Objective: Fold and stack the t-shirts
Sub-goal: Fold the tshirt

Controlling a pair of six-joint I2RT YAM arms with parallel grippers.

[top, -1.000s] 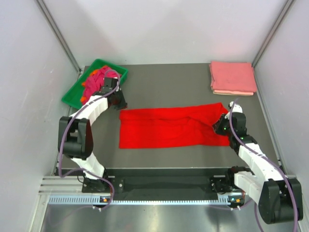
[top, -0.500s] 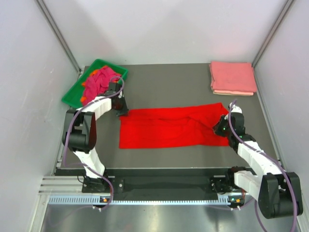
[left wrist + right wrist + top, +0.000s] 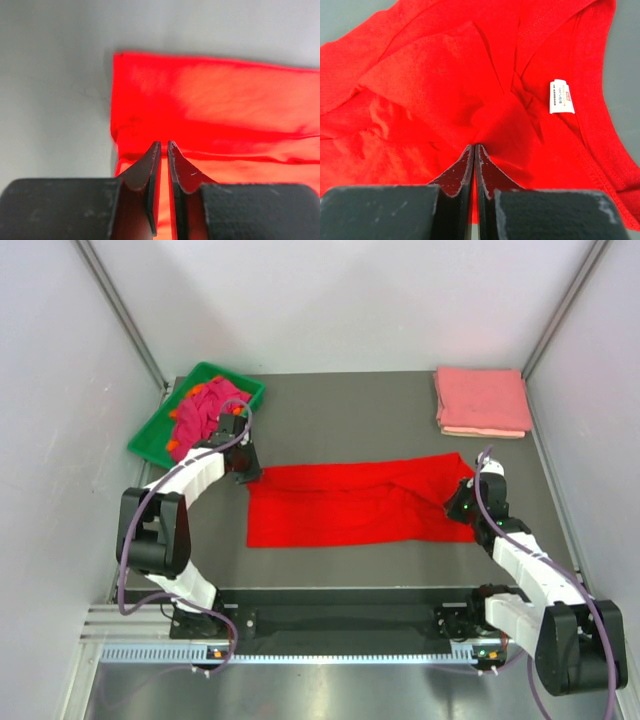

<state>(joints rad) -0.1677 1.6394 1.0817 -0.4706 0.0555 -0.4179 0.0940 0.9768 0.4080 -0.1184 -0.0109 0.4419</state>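
Currently the red shirt (image 3: 350, 505) lies as a long strip across the middle of the tabletop (image 3: 350, 420). The right jaws are shut and empty just above it near the neck label (image 3: 561, 97). The left jaws stand almost shut at its far-left corner, and I cannot tell whether they hold cloth. If only 1 end lifts, the fold would likely skew; a pinch through 1 layer could peel the strip open.
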